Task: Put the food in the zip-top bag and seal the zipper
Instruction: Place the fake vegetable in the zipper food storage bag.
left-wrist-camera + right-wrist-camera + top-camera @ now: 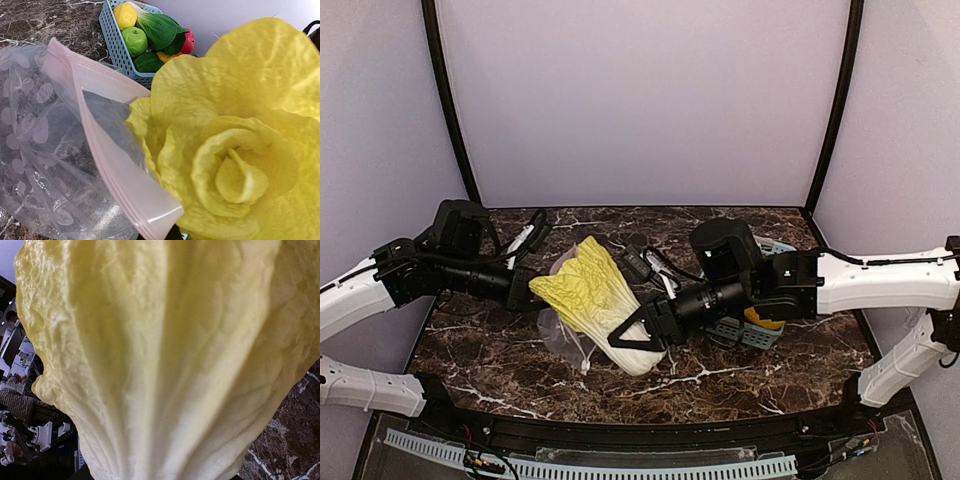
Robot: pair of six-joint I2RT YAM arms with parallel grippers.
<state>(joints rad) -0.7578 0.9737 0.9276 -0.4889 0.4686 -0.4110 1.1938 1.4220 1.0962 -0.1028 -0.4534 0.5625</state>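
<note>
A pale yellow napa cabbage (592, 296) hangs tilted over the table's middle, its white base clamped in my right gripper (642, 336). It fills the right wrist view (165, 365). Its leafy top (235, 155) points at the open mouth of the clear zip-top bag (40, 150). My left gripper (533, 290) is shut on the bag's pinkish zipper (117, 170) and holds that edge up. The rest of the bag (565, 342) sags onto the table under the cabbage. Lemon (125, 15), green apple (135, 40), red fruit (188, 42) and pepper (167, 56) lie in the basket.
The light-blue slotted basket (114, 50) stands right of centre, mostly hidden behind my right arm (750, 285) in the top view, its edge (748, 333) showing below it. A green leafy vegetable (161, 27) also lies in it. The marble table (770, 370) ends at pale walls.
</note>
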